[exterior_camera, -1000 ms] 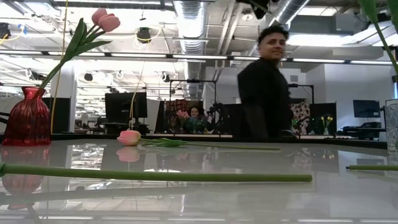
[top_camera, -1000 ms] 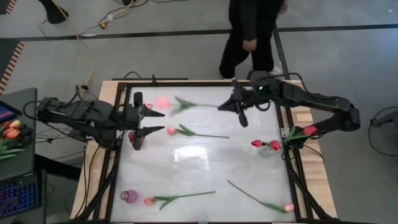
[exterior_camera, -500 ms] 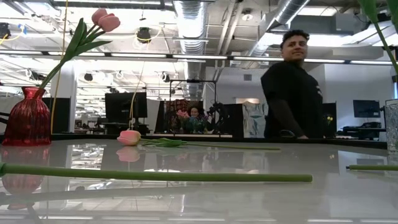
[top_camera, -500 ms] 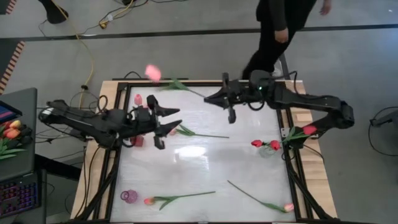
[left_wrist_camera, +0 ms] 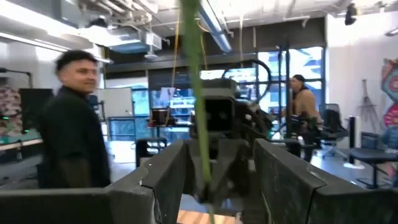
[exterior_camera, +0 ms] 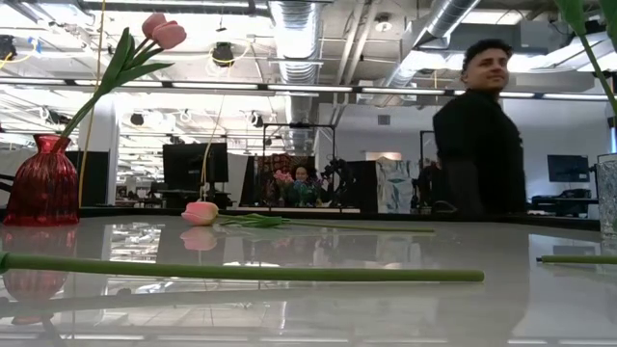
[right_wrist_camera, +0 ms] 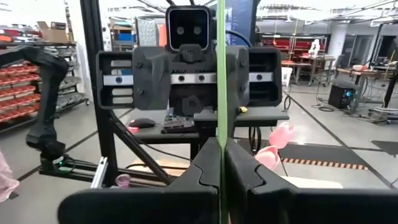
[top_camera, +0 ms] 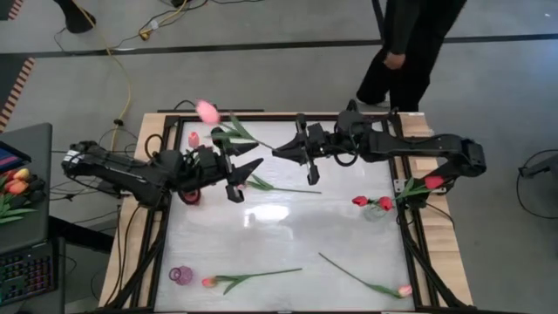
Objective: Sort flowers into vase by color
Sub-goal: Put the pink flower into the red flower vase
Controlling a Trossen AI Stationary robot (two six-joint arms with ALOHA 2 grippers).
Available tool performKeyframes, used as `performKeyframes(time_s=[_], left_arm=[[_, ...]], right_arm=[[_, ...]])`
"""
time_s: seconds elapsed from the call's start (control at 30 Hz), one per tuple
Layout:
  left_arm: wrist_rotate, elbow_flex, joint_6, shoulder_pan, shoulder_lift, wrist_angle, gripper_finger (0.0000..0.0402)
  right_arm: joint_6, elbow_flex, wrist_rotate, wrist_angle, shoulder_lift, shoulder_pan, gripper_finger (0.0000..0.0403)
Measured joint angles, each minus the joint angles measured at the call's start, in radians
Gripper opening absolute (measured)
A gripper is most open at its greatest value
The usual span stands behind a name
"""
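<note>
My right gripper (top_camera: 281,150) is over the table's far middle, shut on a pink tulip whose bud (top_camera: 207,109) points toward the far left corner. My left gripper (top_camera: 243,179) faces it, open. In the left wrist view the held stem (left_wrist_camera: 199,93) shows ahead between the open fingers, and I see no touch. A second tulip (top_camera: 283,187) lies flat by the left gripper. Two more tulips (top_camera: 253,277) (top_camera: 362,279) lie near the near edge. A red vase (exterior_camera: 43,183) holds pink tulips (exterior_camera: 159,31). My right gripper (right_wrist_camera: 221,146) pinches the tulip's thin green stem (right_wrist_camera: 221,118) between its two fingers, near the end away from the bud. The fingers come level from the table's right and lie across the stem. The tulip is lifted clear of the table.
A clear vase (top_camera: 375,210) with red tulips stands near the right edge, with another red tulip (top_camera: 433,182) beside it. A small purple vase (top_camera: 180,275) is at the near left corner. Orange tulips (top_camera: 13,183) lie off the table. A person (top_camera: 410,44) walks beyond the far edge.
My right gripper has carried the tulip toward the table's left, and the bud has swung toward the far left corner. My left gripper has moved right, toward the right gripper. The person has walked to the right behind the table.
</note>
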Motion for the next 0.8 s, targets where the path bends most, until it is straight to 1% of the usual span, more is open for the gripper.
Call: performKeyframes(time_s=[0.07,0.17,0.3,0.43,0.57,0.67,0.8], left_arm=[[0.014,0.000,0.008,0.007,0.000,0.013,0.0178],[0.060,0.000,0.003,0.027,0.000,0.024,0.0178],[0.082,0.000,-0.029,0.055,0.000,0.028,0.0178],[0.174,0.000,-0.062,0.073,0.000,0.039,0.0178],[0.181,0.000,-0.077,0.082,0.000,0.040,0.0177],[0.182,0.000,-0.079,0.082,0.000,0.051,0.0166],[0.185,0.000,-0.073,0.081,0.000,0.063,0.0131]], right_arm=[[0.000,0.000,0.000,-0.006,0.002,0.000,0.0029],[0.000,0.000,0.000,-0.002,0.006,0.000,0.0029],[0.000,0.000,0.000,-0.008,0.010,-0.001,0.0029],[-0.001,0.000,0.010,-0.004,0.010,-0.001,0.0029],[-0.001,0.000,0.023,-0.005,0.010,0.000,0.0029],[-0.001,0.000,0.024,-0.006,0.010,-0.001,0.0029],[-0.001,0.000,0.025,-0.007,0.010,-0.001,0.0029]])
